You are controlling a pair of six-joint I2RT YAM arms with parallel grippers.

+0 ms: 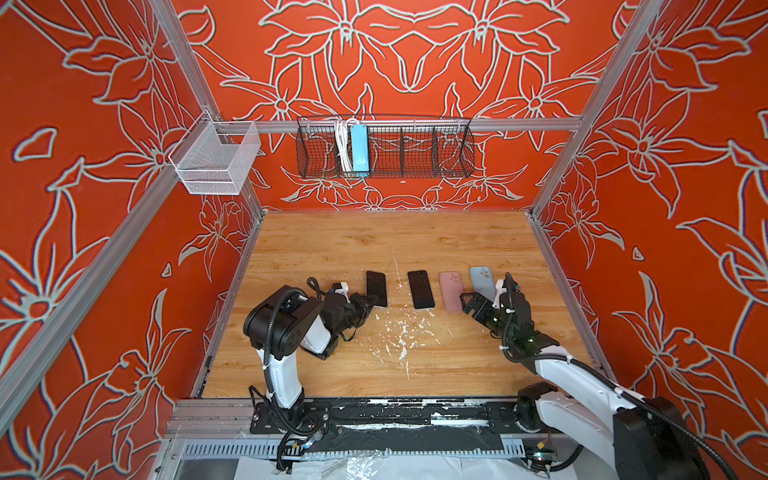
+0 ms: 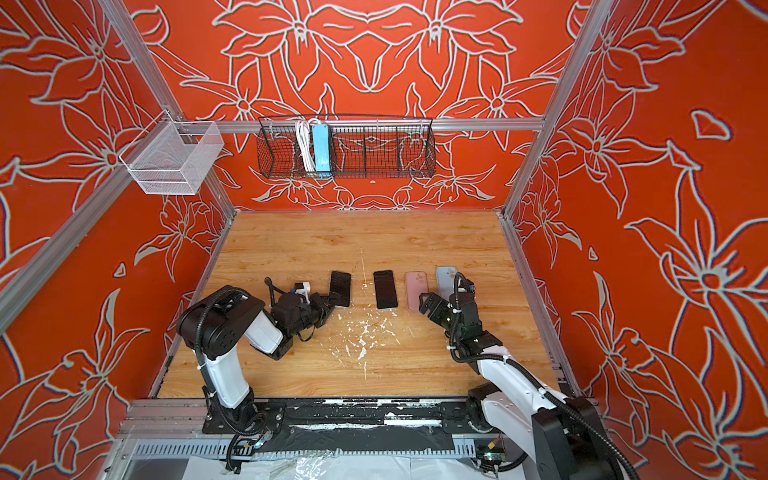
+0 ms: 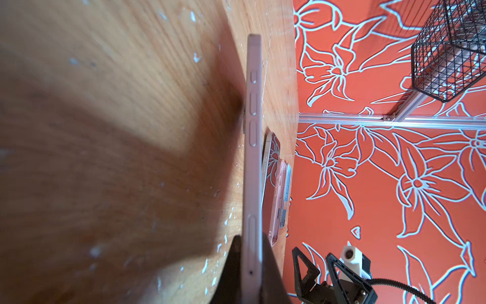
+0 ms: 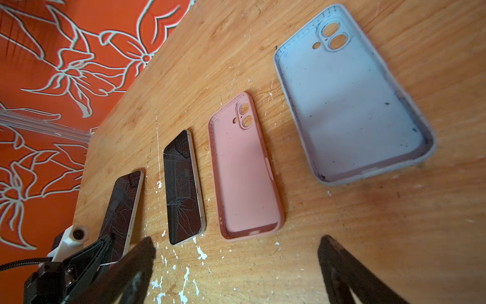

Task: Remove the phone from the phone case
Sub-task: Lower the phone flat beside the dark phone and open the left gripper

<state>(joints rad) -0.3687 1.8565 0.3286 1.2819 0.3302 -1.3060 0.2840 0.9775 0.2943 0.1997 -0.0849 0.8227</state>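
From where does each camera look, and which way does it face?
Top views: high at the near edge, looking down on the table; left arm and right arm show.
Left wrist: low, looking along the phone clamped in the left gripper.
Right wrist: higher, looking past the open right gripper at the pink case and blue case.
Shared: all show the pink case; each wrist view, the other gripper.

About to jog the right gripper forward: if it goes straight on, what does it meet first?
Probably the near end of the empty pink case, lying just ahead of the open right gripper; how high the gripper rides is unclear.
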